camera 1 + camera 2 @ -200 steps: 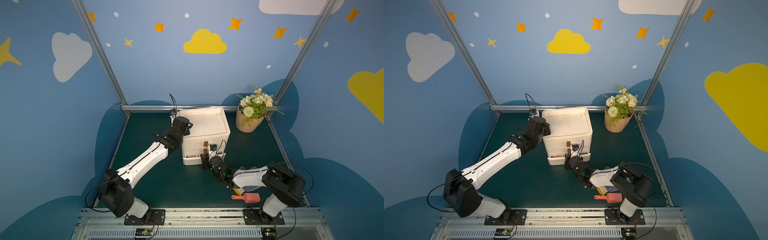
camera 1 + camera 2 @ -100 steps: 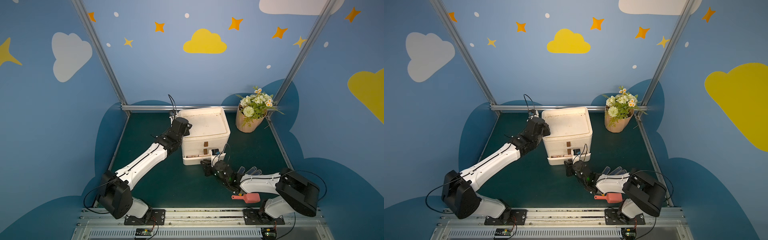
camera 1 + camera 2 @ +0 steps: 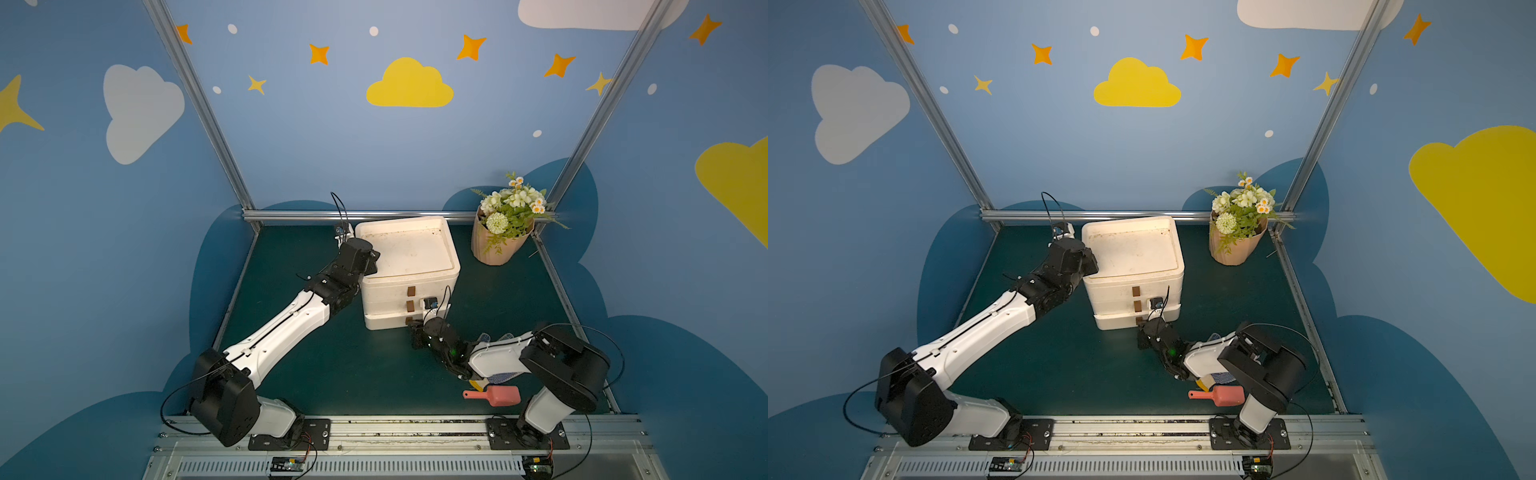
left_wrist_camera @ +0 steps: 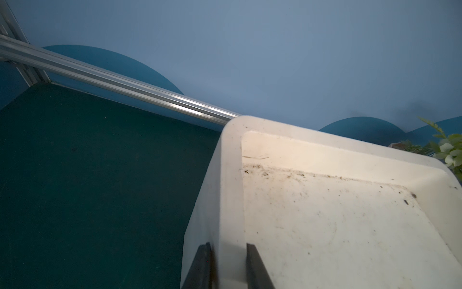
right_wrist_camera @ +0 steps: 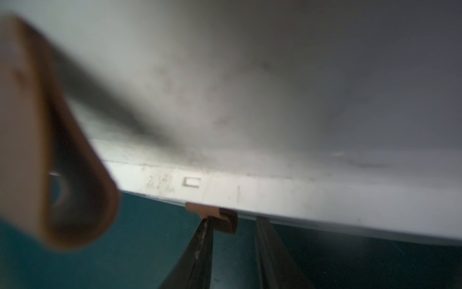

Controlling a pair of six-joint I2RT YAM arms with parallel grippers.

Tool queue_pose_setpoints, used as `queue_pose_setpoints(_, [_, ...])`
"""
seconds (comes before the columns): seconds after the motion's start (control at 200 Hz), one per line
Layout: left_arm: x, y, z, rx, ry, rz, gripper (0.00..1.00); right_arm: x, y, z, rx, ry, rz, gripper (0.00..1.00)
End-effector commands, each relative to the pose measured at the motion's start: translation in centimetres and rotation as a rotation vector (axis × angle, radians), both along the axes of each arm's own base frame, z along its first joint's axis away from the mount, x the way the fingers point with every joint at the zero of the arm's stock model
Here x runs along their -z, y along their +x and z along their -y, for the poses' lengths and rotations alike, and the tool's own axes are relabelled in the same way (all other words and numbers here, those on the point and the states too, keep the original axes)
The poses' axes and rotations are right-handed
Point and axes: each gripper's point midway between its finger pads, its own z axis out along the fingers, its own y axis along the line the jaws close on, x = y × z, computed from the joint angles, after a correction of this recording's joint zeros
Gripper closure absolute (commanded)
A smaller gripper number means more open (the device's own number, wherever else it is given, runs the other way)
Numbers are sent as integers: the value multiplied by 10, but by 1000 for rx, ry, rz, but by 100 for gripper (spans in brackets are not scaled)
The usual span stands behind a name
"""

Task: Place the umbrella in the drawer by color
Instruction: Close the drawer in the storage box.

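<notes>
Left gripper point(image 4: 226, 246): closed on the raised rim of the white drawer unit point(image 3: 409, 253), likely bracing it.
Right gripper point(image 5: 233, 221): jaws apart at the bottom drawer point(image 3: 386, 323); its brown handle point(image 5: 212, 212) sits against 1 finger, not pinched.
Pink scoop point(image 3: 496, 395): lying on the table point(image 3: 353, 374) beside the right arm's base, well apart from the unit.
Handling: likely light; stiff plastic, may slip.
Hold: across the handle, near its middle.
</notes>
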Motion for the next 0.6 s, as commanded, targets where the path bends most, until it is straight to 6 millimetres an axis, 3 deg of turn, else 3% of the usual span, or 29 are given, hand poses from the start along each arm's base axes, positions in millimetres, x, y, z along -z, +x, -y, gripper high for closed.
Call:
queue_pose_setpoints(0.0, [59,-47,19,146,-22,-264,97,-38,29,-14,31,103,119,66])
queue_pose_setpoints(0.225, [75,-62,18,161,-44,-320,97,-36,26,-24,11,131,144,63])
queue_pose_setpoints(0.355, [82,-69,18,168,-61,-347,97,-47,32,-33,0,172,231,63])
queue_pose_setpoints(0.596, [78,-75,16,175,-57,-356,97,-59,40,-49,-8,223,337,63])
